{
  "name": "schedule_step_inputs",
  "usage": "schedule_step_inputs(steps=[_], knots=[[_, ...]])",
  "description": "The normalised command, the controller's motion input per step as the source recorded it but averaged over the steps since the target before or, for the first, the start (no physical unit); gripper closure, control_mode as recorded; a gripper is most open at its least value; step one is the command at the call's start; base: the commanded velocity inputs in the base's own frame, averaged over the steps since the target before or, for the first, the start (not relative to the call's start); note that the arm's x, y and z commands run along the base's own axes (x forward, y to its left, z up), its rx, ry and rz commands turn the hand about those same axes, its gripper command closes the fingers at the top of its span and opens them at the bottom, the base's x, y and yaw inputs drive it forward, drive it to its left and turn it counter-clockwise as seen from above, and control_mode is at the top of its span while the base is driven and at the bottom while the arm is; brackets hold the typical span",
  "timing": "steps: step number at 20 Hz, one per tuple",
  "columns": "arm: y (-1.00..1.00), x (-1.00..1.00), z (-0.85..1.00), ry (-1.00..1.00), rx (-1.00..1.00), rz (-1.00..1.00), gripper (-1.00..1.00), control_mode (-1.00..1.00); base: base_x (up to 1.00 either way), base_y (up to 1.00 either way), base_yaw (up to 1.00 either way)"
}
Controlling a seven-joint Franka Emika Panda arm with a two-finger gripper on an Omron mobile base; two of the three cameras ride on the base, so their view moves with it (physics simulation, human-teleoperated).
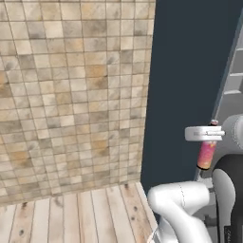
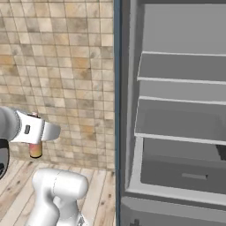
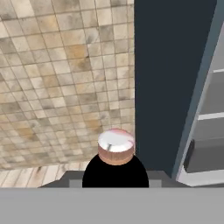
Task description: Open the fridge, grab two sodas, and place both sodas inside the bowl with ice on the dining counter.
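Pink-orange soda bottle [image 1: 207, 154] is held upright in the gripper [image 1: 205, 134], whose jaws are closed around its upper part just under the cap; the body of the bottle hangs below the hand, clear of the floor. In the right base view the same bottle [image 2: 35, 148] is seen beneath the white hand of the gripper [image 2: 34, 131], in front of the tiled wall [image 2: 62, 75]. In the hand view the bottle [image 3: 115, 148] is seen from one end, a pale rounded face above a dark rounded shape at the bottom of the view; the gripper's own tips cannot be made out there. The fridge [image 2: 176, 110] stands open to the right of the arm, and its grey shelves [image 2: 181, 66] and a lower drawer [image 2: 185, 174] are shown. A dark blue panel [image 1: 190, 85] is seen between the tiled wall and the fridge interior. Pale wooden floorboards [image 1: 71, 213] run along the foot of the wall. The bottle is held well outside the fridge, to the left of the blue panel.
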Motion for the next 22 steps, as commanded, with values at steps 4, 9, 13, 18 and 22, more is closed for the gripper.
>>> schedule_step_inputs(steps=[4, 9, 13, 18, 22], knots=[[0.00, 0.00, 0.00, 0.00, 0.00, 0.00, 1.00, 1.00, 0.07, 1.00, -0.28], [0.00, 0.00, 0.00, 0.00, 0.00, 0.00, 1.00, 1.00, -0.06, 0.91, -0.42], [0.00, 0.00, 0.00, 0.00, 0.00, 0.00, 1.00, 1.00, -0.11, 0.77, -0.48], [0.00, 0.00, 0.00, 0.00, 0.00, 0.00, 1.00, 1.00, -0.24, 0.70, -0.49], [0.00, 0.00, 0.00, 0.00, 0.00, 0.00, 1.00, 1.00, -0.50, 0.49, -0.53]])
